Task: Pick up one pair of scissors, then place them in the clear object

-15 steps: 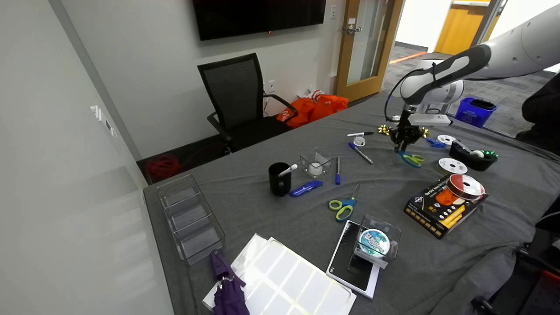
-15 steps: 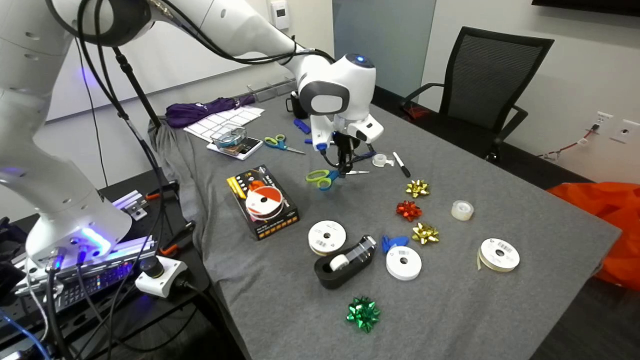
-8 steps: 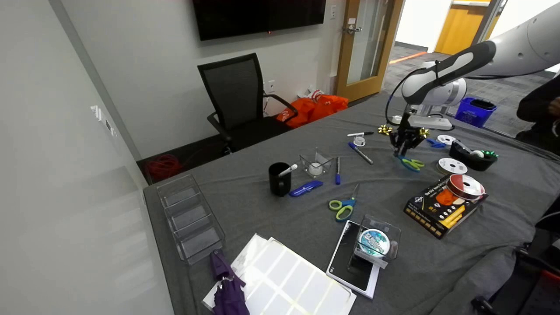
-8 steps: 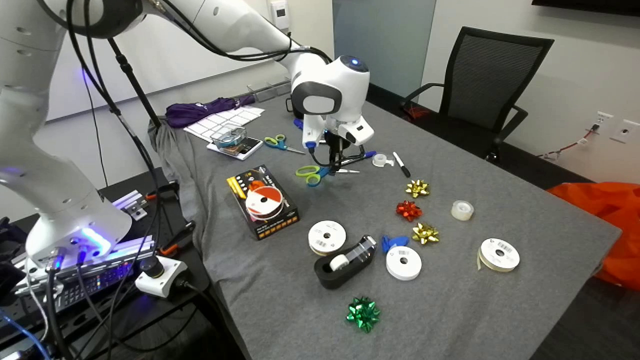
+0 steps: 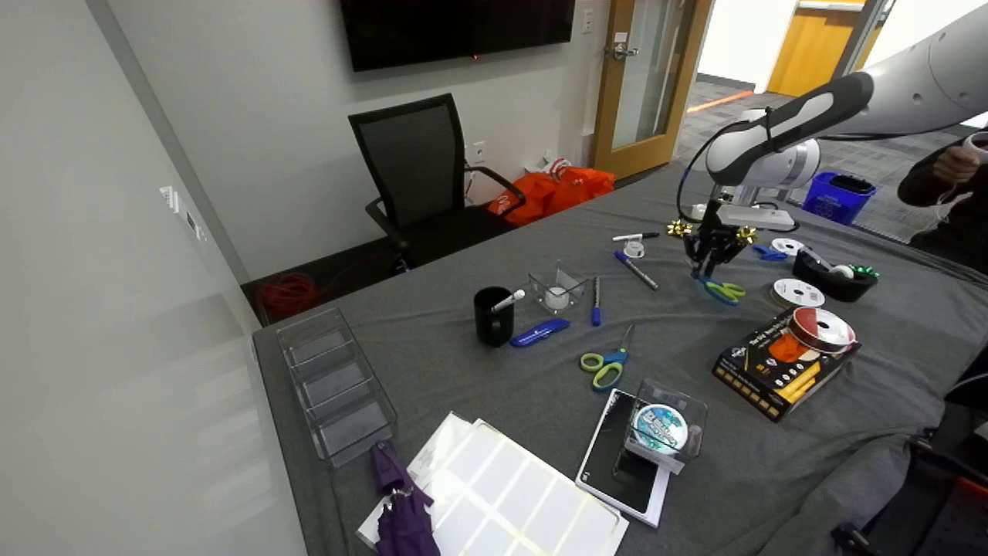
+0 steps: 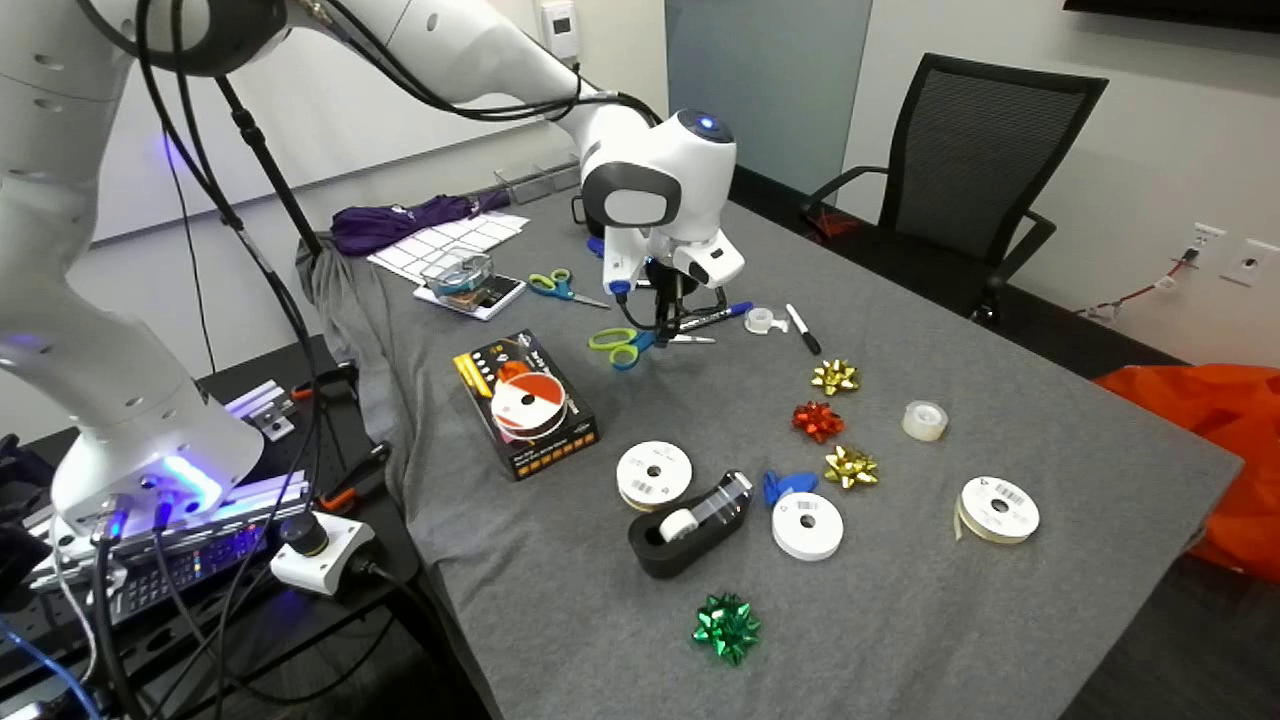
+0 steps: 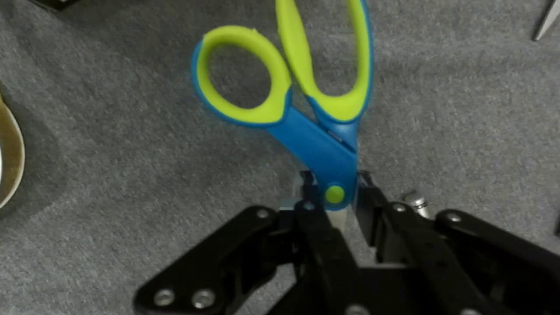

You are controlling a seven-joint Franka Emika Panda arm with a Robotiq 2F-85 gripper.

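On the gray-covered table (image 5: 463, 378), with the clear organiser (image 5: 337, 394) at the left edge in an exterior view, you held the gripper (image 7: 335, 188) at the far right, its fingers narrowed and clasping the pivot of the blue-and-green scissors (image 7: 319, 144), whose handles pointed toward the near right.

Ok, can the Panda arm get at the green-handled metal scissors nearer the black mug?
Probably not yet: the gripper looks shut on another green-handled pair. Otherwise, nothing covers those scissors.

White arm (image 6: 490, 60) stretched outward, wrist (image 6: 660, 190) bent, black claw (image 7: 336, 181) pointing down (fingers (image 7: 366, 192) pinched close together)
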